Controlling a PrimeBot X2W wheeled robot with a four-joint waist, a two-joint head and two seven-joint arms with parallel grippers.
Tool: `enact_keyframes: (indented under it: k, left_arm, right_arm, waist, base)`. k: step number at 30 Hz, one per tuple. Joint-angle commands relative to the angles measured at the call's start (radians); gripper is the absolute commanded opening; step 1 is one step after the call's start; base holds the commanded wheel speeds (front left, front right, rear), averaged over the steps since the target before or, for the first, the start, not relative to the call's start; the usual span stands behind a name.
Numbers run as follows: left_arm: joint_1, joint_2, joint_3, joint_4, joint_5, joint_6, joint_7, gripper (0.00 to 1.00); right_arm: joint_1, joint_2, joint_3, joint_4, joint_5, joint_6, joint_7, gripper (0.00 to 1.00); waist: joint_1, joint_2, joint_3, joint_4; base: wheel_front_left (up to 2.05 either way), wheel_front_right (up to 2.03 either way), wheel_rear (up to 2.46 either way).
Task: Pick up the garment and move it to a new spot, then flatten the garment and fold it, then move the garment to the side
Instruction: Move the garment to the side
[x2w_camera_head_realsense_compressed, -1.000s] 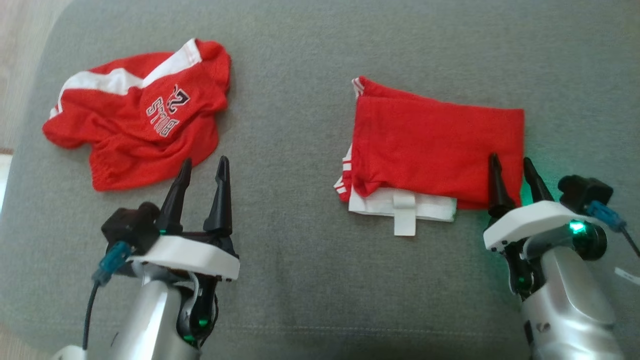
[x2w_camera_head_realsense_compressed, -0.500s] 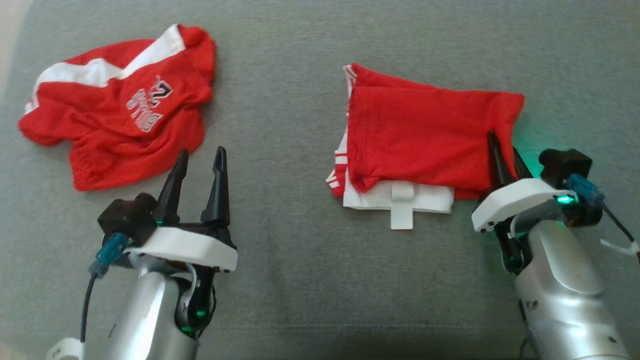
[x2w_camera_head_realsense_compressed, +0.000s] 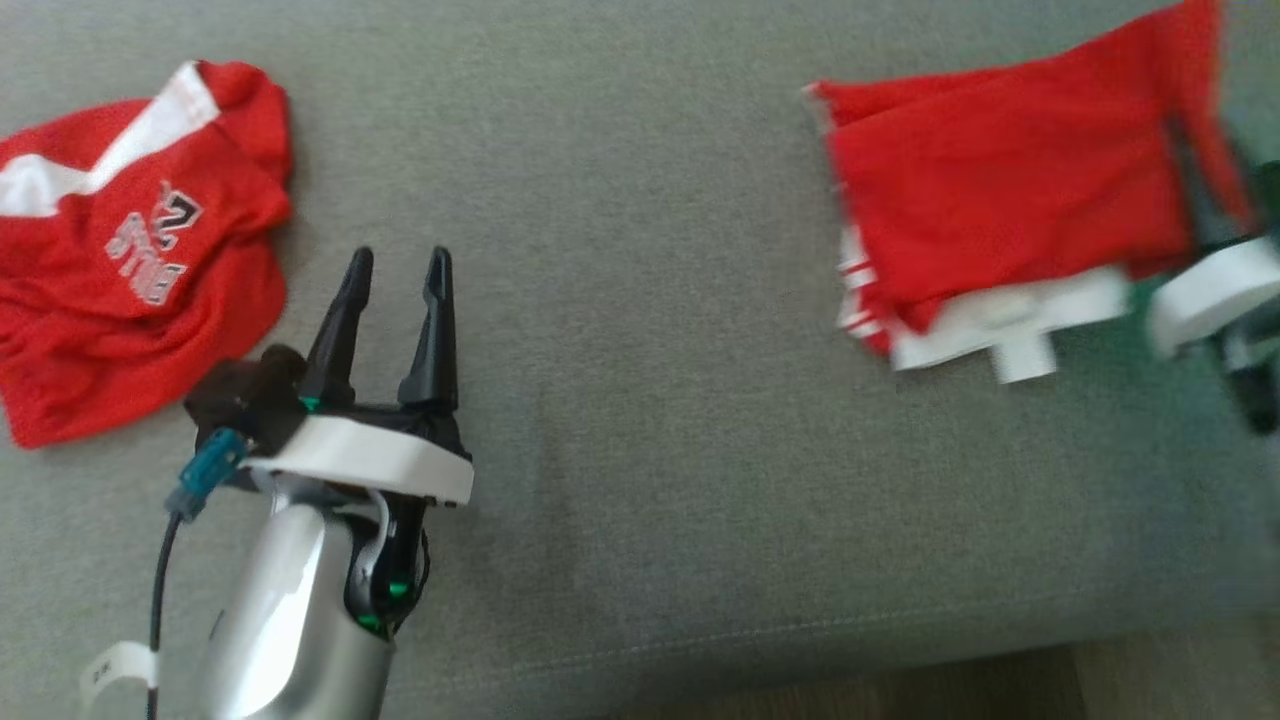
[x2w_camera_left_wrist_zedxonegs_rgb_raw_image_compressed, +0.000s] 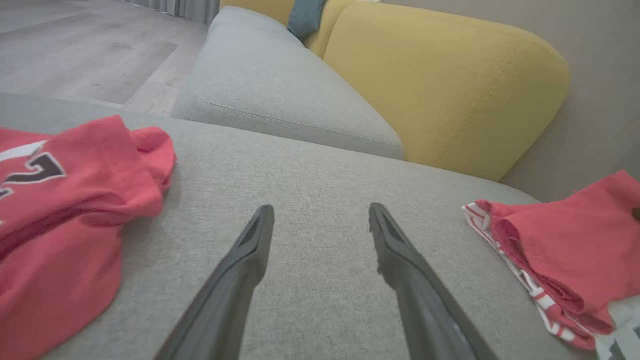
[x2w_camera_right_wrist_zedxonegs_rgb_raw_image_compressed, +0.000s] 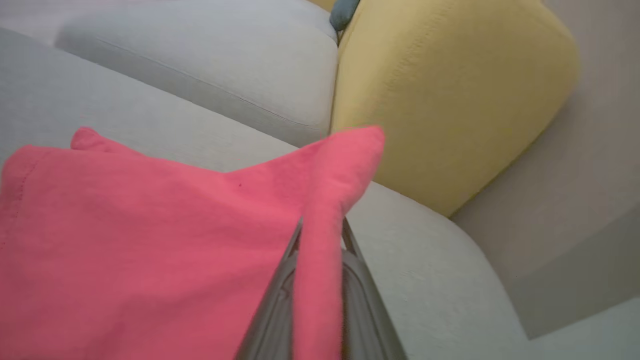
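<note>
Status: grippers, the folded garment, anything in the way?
Right gripper shut on the folded red garment, pinching its right edge. Left gripper open above the gray cushion. Crumpled red jersey far left, apart from the garment.

The folded red garment (x2w_camera_head_realsense_compressed: 1000, 190), white trim showing beneath, lies on the grey cushion (x2w_camera_head_realsense_compressed: 640, 420), right edge lifted.

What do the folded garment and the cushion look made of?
Folded garment: thin red knit, maybe polyester mesh, matte; it drapes softly and the hem is stitched.
Cushion: grey woven upholstery, matte; a coarse weave and a stitched seam show.
</note>
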Motion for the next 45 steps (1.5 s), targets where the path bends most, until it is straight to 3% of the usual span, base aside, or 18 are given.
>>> enact_keyframes:
  k: [1,5,10,30,31,32,33,40,45]
  left_arm:
    - [-0.036,0.008,0.028,-0.035,0.009,-0.005,-0.005,1.0]
    - [-0.052,0.008,0.025,-0.037,0.012,-0.009,-0.005,1.0]
    - [-0.066,0.008,0.032,-0.038,0.018,-0.016,-0.005,1.0]
    - [-0.071,0.008,0.051,-0.028,0.034,-0.027,-0.005,1.0]
    - [-0.071,0.008,0.05,-0.027,0.035,-0.028,-0.005,1.0]
    - [-0.071,0.008,0.049,-0.027,0.034,-0.028,-0.005,1.0]
    - [-0.071,0.008,0.049,-0.027,0.034,-0.027,-0.005,1.0]
    - [-0.064,0.008,0.047,-0.02,0.026,-0.026,-0.005,1.0]
    - [-0.047,0.008,0.042,-0.02,0.008,-0.02,-0.005,1.0]
  right_arm:
    - [-0.026,-0.05,0.009,-0.039,0.007,0.003,0.008,0.0]
    - [-0.04,-0.138,-0.011,-0.051,0.025,0.003,0.035,0.0]
    - [-0.058,-0.194,-0.045,-0.06,0.034,0.003,0.042,0.0]
    - [-0.061,-0.138,-0.154,-0.083,-0.005,0.003,0.03,0.0]
    - [-0.059,-0.133,-0.152,-0.082,0.004,0.003,0.031,0.09]
    - [-0.056,-0.131,-0.144,-0.083,0.014,0.003,0.031,0.48]
    - [-0.055,-0.129,-0.143,-0.083,0.024,0.003,0.033,1.0]
    - [-0.057,-0.124,-0.145,-0.1,0.051,0.003,0.025,1.0]
    - [-0.055,-0.083,-0.127,-0.141,0.052,0.003,0.01,1.0]
  waist:
    - [-0.0001,0.0,0.02,-0.017]
    - [-0.0001,0.0,0.043,-0.023]
    - [-0.0001,0.0,0.065,-0.024]
    - [-0.0001,0.0,0.069,-0.038]
    - [-0.0001,0.0,0.067,-0.039]
    - [-0.0001,0.0,0.065,-0.039]
    - [-0.0001,0.0,0.063,-0.04]
    - [-0.0001,0.0,0.036,-0.036]
    - [-0.0001,0.0,-0.015,-0.024]
  base:
    - [0.0,0.0,0.0]
    - [0.0,0.0,0.0]
    - [0.0,0.0,0.0]
    - [0.0,0.0,0.0]
    - [0.0,0.0,0.0]
    - [0.0,0.0,0.0]
    - [0.0,0.0,0.0]
    - [0.0,0.0,0.0]
    - [0.0,0.0,0.0]
